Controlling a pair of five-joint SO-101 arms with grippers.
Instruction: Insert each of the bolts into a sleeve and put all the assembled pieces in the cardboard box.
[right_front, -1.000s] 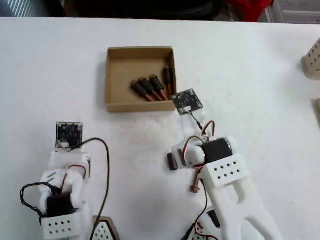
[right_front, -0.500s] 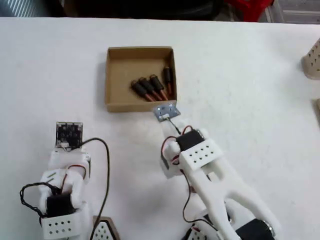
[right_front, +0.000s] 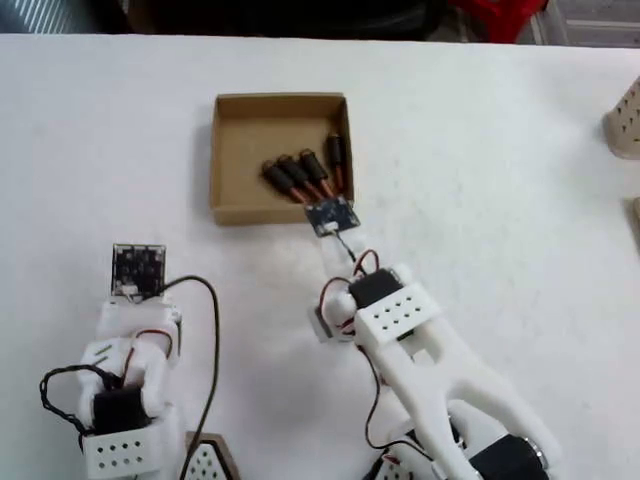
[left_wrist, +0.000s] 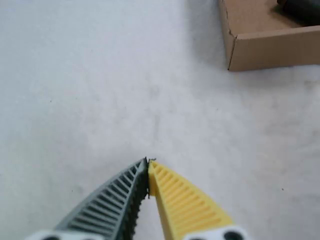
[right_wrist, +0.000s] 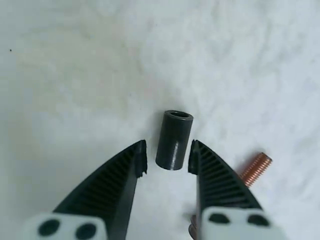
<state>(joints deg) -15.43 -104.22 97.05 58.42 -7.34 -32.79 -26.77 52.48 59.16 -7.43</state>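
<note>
Right jaws spread around a sleeve (right_wrist: 174, 140).
High view: cardboard box (right_front: 245, 140) at 1 o'clock from the left arm (right_front: 130, 340), four done pieces (right_front: 300, 178) inside. Left wrist view: left jaws pressed together. Right wrist view: bolt (right_wrist: 256, 169) beside sleeve.

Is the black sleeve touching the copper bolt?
Apart. The right wrist view shows a finger of the right claw standing between the sleeve and the bolt.

The bolt (right_wrist: 256, 169) lies half hidden behind the right gripper (right_wrist: 167, 150).
</note>
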